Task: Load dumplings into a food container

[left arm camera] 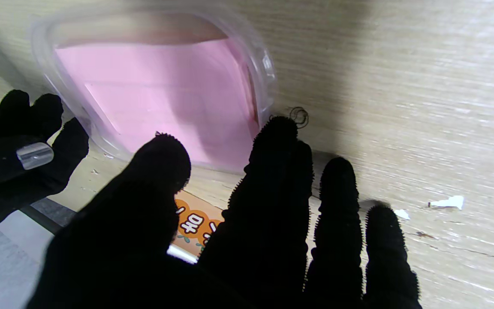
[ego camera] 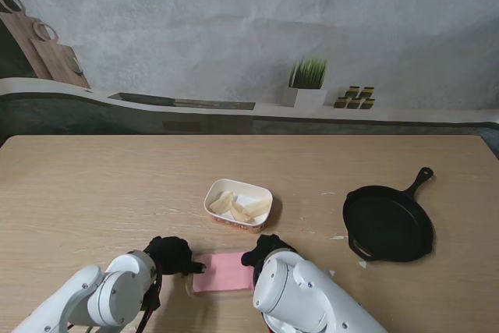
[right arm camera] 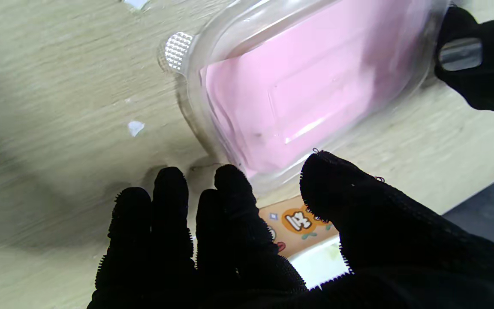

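A white food container (ego camera: pixel 234 224) with an orange printed wall sits mid-table and holds several pale dumplings (ego camera: pixel 242 207). Nearer to me lies a pink lid (ego camera: pixel 226 272) with a clear plastic rim. My black-gloved left hand (ego camera: pixel 173 255) is at the lid's left edge, its thumb close to the rim. My right hand (ego camera: pixel 265 251) is at the lid's right edge. In the left wrist view the left hand (left arm camera: pixel 238 240) spreads its fingers beside the lid (left arm camera: pixel 161 94). The right hand (right arm camera: pixel 247 249) does the same beside the lid (right arm camera: pixel 311 81). Neither hand grips anything.
A black cast-iron pan (ego camera: pixel 388 222) lies to the right with its handle pointing away from me. Small white scraps (left arm camera: pixel 446 201) dot the wooden table. A potted plant (ego camera: pixel 306 83) and cutting boards (ego camera: pixel 39 48) stand on the back counter.
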You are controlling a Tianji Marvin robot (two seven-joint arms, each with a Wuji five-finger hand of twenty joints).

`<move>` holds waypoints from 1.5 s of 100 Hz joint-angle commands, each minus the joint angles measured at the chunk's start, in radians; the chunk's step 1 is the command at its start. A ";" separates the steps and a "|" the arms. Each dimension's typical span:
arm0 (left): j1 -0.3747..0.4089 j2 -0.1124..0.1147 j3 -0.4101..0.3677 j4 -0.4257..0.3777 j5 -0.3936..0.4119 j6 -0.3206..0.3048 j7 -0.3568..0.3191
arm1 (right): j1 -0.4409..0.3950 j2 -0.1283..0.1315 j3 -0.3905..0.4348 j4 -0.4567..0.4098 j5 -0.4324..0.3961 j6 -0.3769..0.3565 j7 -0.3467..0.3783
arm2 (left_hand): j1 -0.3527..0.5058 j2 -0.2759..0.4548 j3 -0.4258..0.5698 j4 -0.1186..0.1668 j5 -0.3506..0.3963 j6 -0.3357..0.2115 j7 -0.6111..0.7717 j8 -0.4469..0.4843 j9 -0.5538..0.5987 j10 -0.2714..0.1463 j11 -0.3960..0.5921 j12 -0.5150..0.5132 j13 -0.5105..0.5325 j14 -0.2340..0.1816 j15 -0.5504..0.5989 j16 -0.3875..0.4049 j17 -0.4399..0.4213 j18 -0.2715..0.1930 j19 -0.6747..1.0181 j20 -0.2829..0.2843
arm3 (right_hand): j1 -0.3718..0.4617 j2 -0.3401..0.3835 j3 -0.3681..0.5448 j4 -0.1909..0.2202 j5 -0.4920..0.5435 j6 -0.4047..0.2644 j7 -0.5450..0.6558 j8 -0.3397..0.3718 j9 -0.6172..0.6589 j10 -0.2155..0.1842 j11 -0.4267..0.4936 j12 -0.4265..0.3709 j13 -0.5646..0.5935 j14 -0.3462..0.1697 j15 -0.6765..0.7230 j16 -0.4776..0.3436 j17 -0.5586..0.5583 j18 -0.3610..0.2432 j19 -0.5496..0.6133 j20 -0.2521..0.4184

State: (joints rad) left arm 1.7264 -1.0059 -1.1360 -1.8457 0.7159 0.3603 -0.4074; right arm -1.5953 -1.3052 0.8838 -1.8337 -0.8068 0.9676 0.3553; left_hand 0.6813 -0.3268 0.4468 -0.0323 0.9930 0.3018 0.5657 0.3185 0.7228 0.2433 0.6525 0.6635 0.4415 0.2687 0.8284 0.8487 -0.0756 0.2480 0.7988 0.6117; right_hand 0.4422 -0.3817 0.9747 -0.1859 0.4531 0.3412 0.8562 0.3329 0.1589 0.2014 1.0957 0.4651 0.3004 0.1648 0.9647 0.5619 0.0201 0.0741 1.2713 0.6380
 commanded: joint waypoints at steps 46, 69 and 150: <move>0.021 -0.007 0.017 0.028 -0.015 0.000 -0.027 | -0.046 -0.048 0.023 -0.043 0.184 0.046 -0.161 | 0.028 0.010 0.023 -0.018 -0.067 -0.122 -0.138 -0.059 -0.040 -0.061 -0.087 -0.070 -0.011 -0.001 -0.090 -0.074 -0.009 0.011 -0.045 -0.009 | 0.093 -0.223 0.183 0.058 -0.277 -0.245 0.275 0.126 0.191 -0.048 0.020 0.021 0.295 0.065 -0.036 -0.037 0.233 0.113 0.029 -0.032; 0.022 -0.007 0.016 0.027 -0.014 0.000 -0.027 | -0.023 -0.042 -0.004 -0.001 0.196 0.046 -0.205 | 0.028 0.011 0.023 -0.018 -0.068 -0.124 -0.139 -0.060 -0.040 -0.063 -0.087 -0.071 -0.013 -0.002 -0.093 -0.077 -0.010 0.012 -0.054 -0.011 | 0.119 -0.339 0.270 0.039 -0.285 -0.208 0.310 0.119 0.386 -0.118 0.073 0.050 0.515 0.029 0.128 0.007 0.412 0.119 0.197 -0.037; 0.080 -0.020 -0.051 -0.014 -0.007 -0.042 0.025 | 0.001 0.004 -0.054 0.018 0.491 0.039 -0.560 | -0.002 0.015 -0.006 -0.018 -0.125 -0.133 -0.159 -0.061 -0.103 -0.062 -0.113 -0.083 -0.049 -0.009 -0.126 -0.097 -0.007 0.014 -0.060 0.002 | 0.288 -0.401 0.277 -0.093 0.247 -0.394 0.435 -0.048 0.941 -0.064 0.095 -0.110 0.977 0.146 0.284 -0.105 0.753 0.269 0.397 -0.015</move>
State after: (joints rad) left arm 1.7719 -1.0200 -1.1837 -1.8581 0.7083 0.3249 -0.3920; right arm -1.5871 -1.3132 0.8161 -1.7983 -0.2707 0.9626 -0.2832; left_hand 0.6816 -0.3268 0.4468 -0.0323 0.9223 0.2242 0.4817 0.2876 0.6688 0.1899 0.6171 0.6208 0.4228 0.2423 0.7974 0.8291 -0.0801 0.2467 0.7507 0.6109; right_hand 0.6392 -0.8305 1.1762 -0.2896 0.6313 0.0441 1.2777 0.2514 1.0676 0.1292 1.1868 0.3524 1.1837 0.2292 1.1635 0.4405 0.7759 0.3805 1.5930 0.6044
